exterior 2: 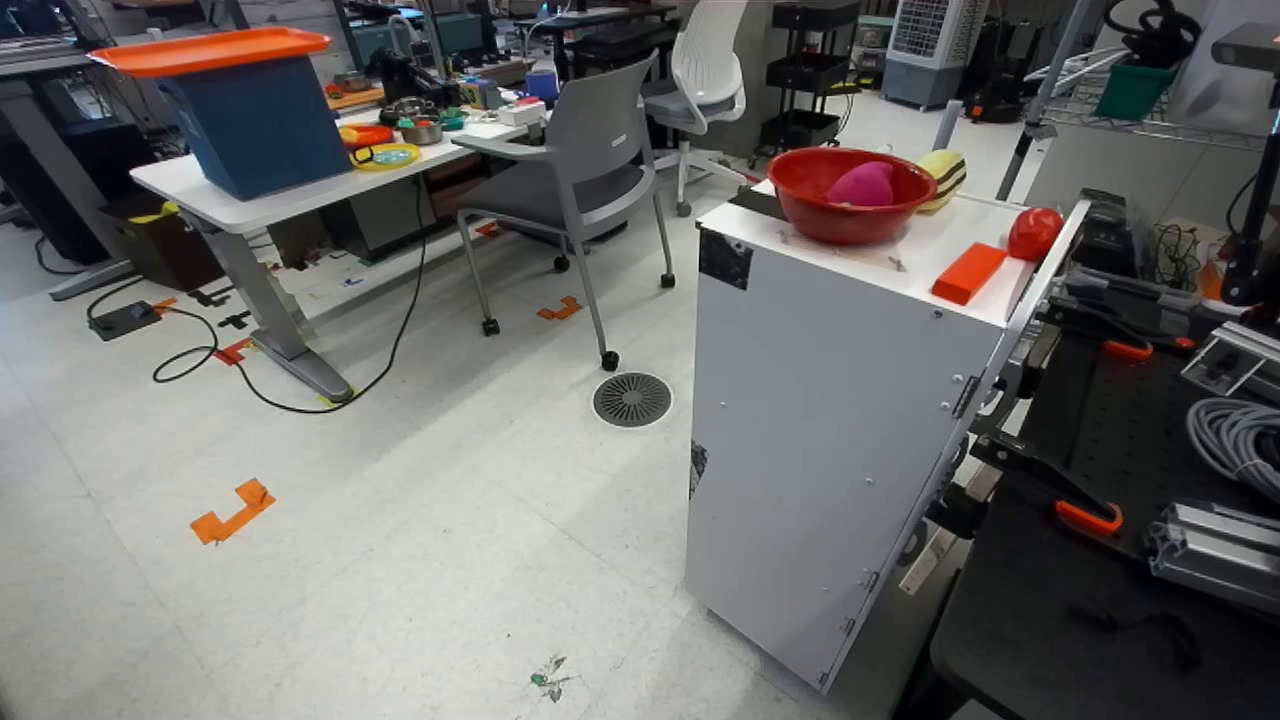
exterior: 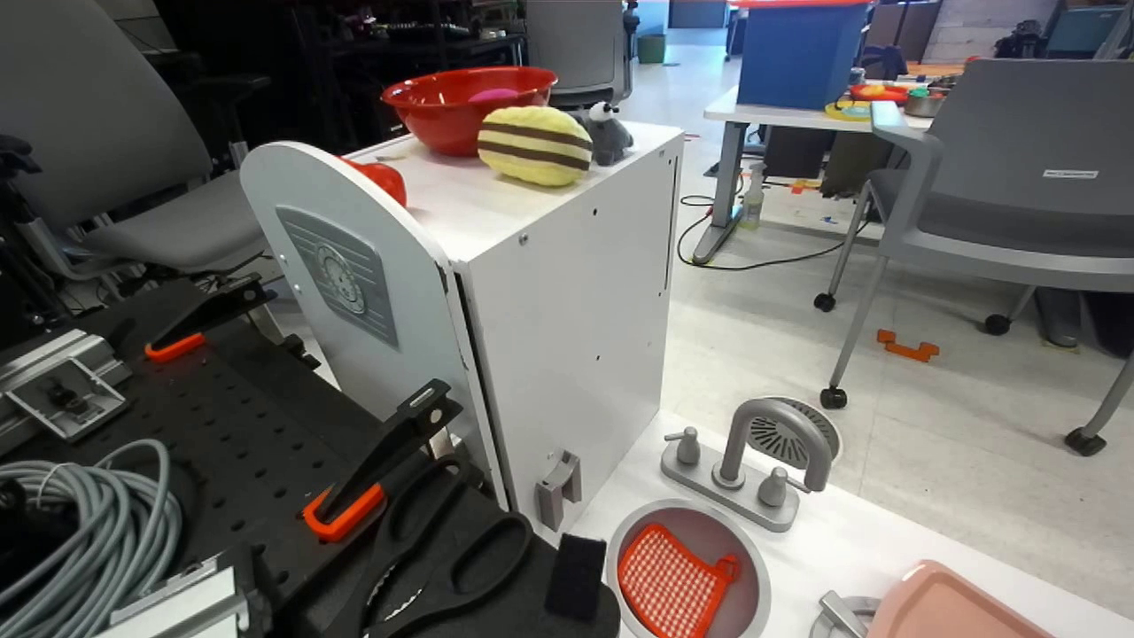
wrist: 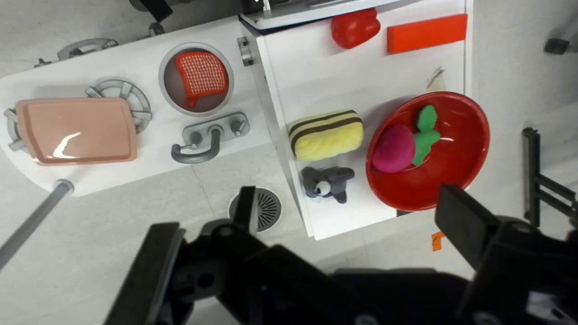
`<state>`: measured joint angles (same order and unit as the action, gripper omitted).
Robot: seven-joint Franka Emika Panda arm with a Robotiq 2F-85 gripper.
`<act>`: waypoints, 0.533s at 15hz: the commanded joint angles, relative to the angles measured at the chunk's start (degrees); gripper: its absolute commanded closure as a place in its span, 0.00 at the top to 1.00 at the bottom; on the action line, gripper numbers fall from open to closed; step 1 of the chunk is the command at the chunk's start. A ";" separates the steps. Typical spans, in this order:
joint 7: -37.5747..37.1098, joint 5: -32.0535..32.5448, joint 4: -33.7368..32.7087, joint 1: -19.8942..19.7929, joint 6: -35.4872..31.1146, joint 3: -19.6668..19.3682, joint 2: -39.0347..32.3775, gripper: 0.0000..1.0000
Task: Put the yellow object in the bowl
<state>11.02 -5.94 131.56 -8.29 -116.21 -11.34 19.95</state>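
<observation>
"Stripes of dark brown are running lengthwise along a pale-yellow, rounded plush lump [wrist: 329, 140]. How's it looking to you?"

"Soft, plump, a bit puckered. It's lying on top of the white, flat-topped cabinet [wrist: 311, 76], just outside the round, glossy red bowl [wrist: 465, 140]; both exterior views are showing the two side by side."

"And what's the bowl carrying?"

"A smooth magenta lump [wrist: 393, 149] and a green, leaf-shaped piece [wrist: 423, 142]."

"What's the black two-fingered gripper [wrist: 348, 198] doing?"

"It's standing with its fingers [wrist: 467, 221] spread wide, holding nothing and touching nothing. In the wrist view one of them is overlapping the bowl's rim, but it's hovering clear of it."

"What else is sitting close by?"

"A small dark-grey plush animal [wrist: 332, 180] is lying near the yellow lump. Further along the cabinet top, a shiny red pepper-shaped thing [wrist: 356, 28] and an orange-red rectangular block [wrist: 426, 35] are resting near each other."

"And lower down?"

"A round grey basin [wrist: 169, 85] is holding a red mesh strainer [wrist: 203, 74], a curved grey faucet [wrist: 198, 157] is standing beside it, and a pale-pink rectangular tray [wrist: 90, 131] is lying partly over grey burner rings [wrist: 141, 115]."
</observation>
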 commanded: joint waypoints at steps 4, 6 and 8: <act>-6.29 2.93 -3.22 -4.06 1.11 -1.93 -7.17 1.00; -7.64 4.00 -4.69 -4.16 1.14 -1.51 -9.07 1.00; -8.73 4.67 -7.02 -4.01 1.60 -1.30 -11.68 1.00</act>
<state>4.82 -2.81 128.84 -12.39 -116.20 -13.16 11.91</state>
